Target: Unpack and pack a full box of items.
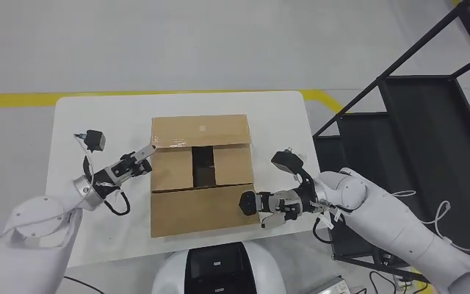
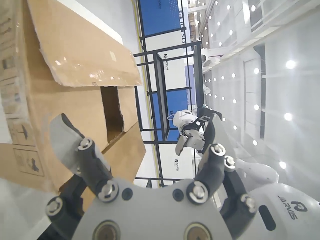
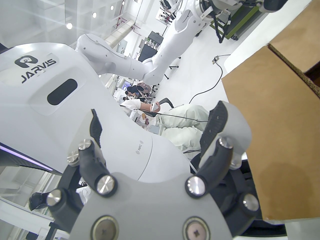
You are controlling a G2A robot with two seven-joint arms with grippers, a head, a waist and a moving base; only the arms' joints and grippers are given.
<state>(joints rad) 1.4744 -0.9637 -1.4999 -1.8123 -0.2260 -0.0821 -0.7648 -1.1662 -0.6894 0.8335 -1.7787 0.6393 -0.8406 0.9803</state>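
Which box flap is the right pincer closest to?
The near flap, folded out toward the robot; the right pincer sits at its right-hand end.

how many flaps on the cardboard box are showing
4: far flap, folded in over the top, and near flap, open; left flap and right flap lying across the top, a dark gap between them. None seems hidden.

Box: matt brown cardbd, rough torn edges; glossy clear tape on far flap. Counter: smooth white, slight sheen. Left end effector: brushed metal plate w/ shiny screws, matt blk fingers.
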